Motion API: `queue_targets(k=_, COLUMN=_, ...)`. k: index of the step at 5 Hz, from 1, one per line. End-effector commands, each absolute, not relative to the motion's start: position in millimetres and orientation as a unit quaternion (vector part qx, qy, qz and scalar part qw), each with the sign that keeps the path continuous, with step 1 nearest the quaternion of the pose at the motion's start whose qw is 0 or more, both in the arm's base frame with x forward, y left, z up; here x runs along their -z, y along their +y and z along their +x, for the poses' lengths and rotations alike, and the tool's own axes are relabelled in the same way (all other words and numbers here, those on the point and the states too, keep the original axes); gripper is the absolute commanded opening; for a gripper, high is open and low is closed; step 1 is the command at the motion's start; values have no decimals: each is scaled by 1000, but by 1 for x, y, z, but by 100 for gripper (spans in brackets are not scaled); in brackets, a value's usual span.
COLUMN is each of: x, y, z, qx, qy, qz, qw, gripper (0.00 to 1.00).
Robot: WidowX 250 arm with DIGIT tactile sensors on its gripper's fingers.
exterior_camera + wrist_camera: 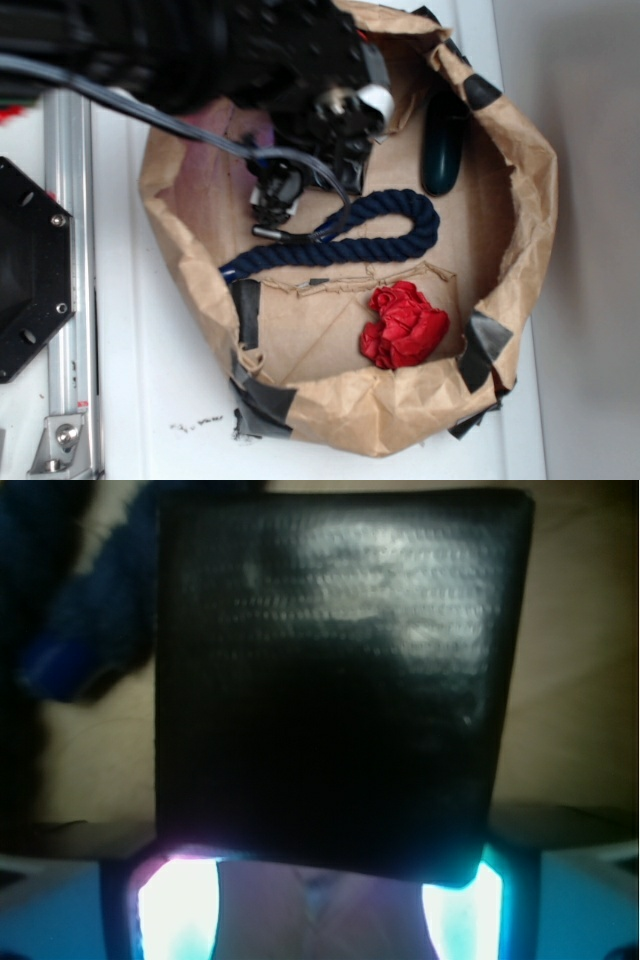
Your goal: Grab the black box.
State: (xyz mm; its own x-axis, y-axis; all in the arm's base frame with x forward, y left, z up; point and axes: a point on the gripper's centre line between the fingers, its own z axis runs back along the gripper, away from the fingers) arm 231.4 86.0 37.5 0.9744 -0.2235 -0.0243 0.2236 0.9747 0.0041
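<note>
The black box (330, 670), square with a slight sheen, fills most of the wrist view. Its lower edge covers the tips of my lit fingers (180, 910), which line up with its left and right sides. My gripper (320, 870) is shut on it. In the exterior view the gripper (272, 205) hangs low inside the paper bag (520, 200), just above the left end of the rope, and the arm hides most of the box there.
A navy blue rope (340, 240) curves across the bag floor and shows at the wrist view's upper left. A red wad (403, 325) lies near the front wall. A dark oval thing (442, 150) rests at the right. A metal rail (70, 250) runs along the left.
</note>
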Motion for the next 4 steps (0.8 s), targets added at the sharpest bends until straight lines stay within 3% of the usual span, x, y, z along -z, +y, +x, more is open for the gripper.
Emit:
queue_targets(k=1, x=-118, y=63, z=222, qx=110, qy=-71, qz=39, qw=991, gripper=0)
queue_targets(k=2, x=-136, y=47, z=232, qx=84, qy=-19, qz=24, qw=996, gripper=0)
queue_targets(k=3, x=-121, y=48, z=239, qx=59, qy=9, qz=11, qw=998, gripper=0)
queue_targets(k=4, x=-117, y=50, z=243, qx=53, qy=5, qz=8, qw=999, gripper=0)
